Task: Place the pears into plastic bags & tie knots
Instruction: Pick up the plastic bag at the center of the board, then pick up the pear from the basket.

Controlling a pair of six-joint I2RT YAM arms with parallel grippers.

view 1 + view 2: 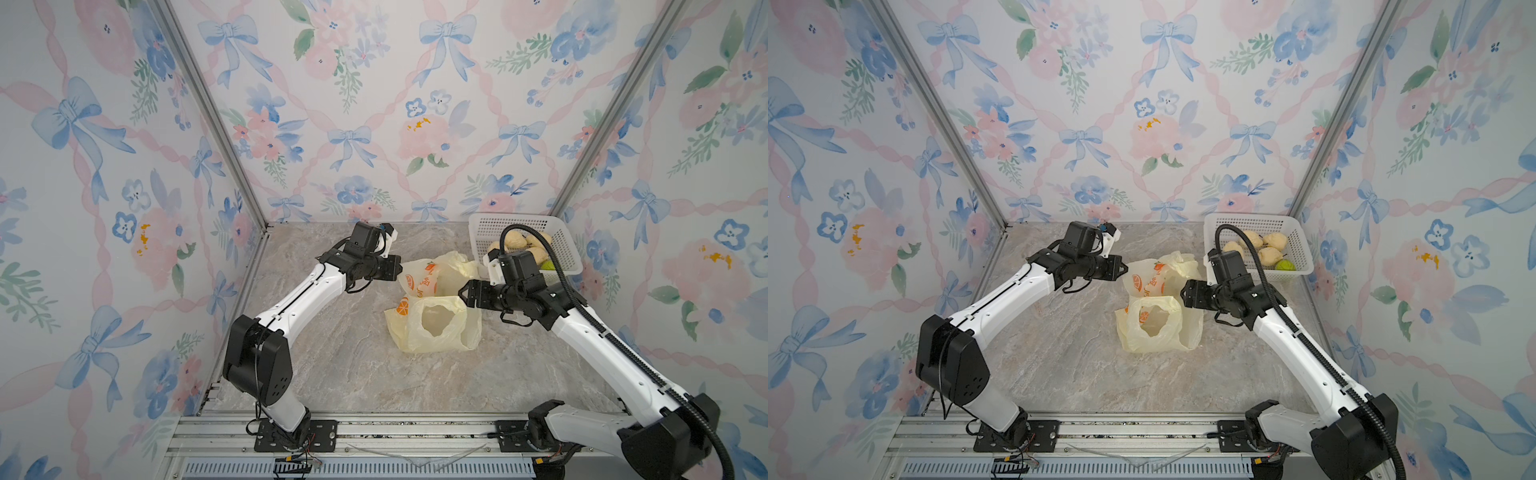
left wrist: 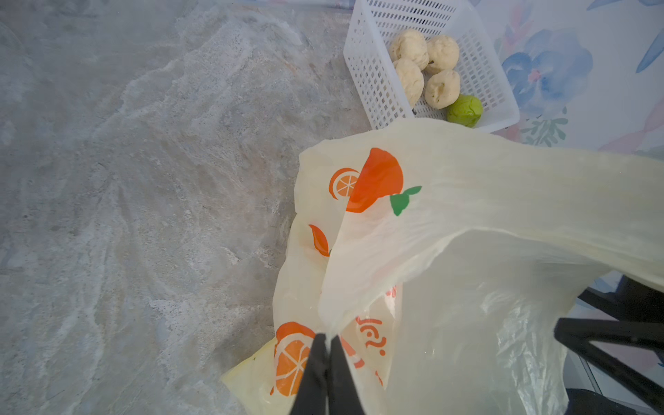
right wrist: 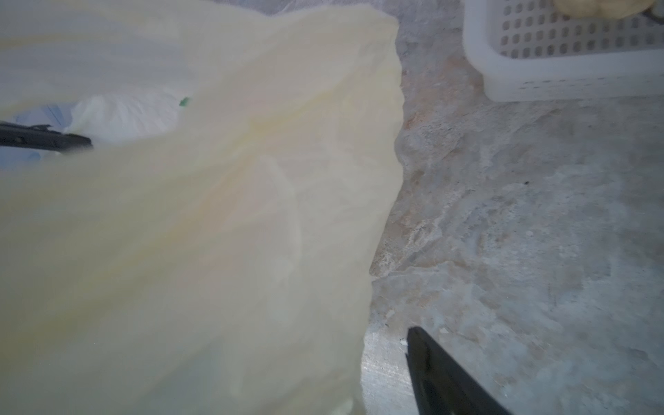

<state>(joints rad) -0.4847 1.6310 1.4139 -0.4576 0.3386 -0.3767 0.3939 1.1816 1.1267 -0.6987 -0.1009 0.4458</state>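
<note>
In both top views, we are looking at the plastic bag [image 1: 409, 334] lying crumpled near the middle of the marble-patterned bench [image 1: 332, 365], with its far part lifted between the two arms. The left end effector [image 1: 398, 270] is meeting the plastic bag at its far left edge. The right end effector [image 1: 462, 293] is sitting just beside its right side with the jaws standing apart. The pears [image 1: 1268, 245] are all resting in the white basket [image 1: 1250, 218] at the far right corner of the bench. Four are pale, and the green pear [image 1: 1286, 265] is lying nearest the front. In a top view the right arm is covering some of them.

Through the left wrist camera, we are watching the left end effector [image 2: 327, 339] pinching a fold of the plastic bag [image 2: 467, 201] with its jaws pressed together. The film is stretching up and away from it, with orange fruit prints showing. Beyond it, the white basket [image 2: 373, 82] is holding the pears [image 2: 442, 54].

Through the right wrist camera, the plastic bag [image 3: 215, 233] is filling most of the frame, blurred. One finger [image 3: 442, 377] of the right end effector is hanging over bare bench [image 3: 521, 233], apart from the film's edge. The other finger is hidden behind the film, and we are seeing nothing gripped. The white basket [image 3: 539, 79] is standing near.
</note>
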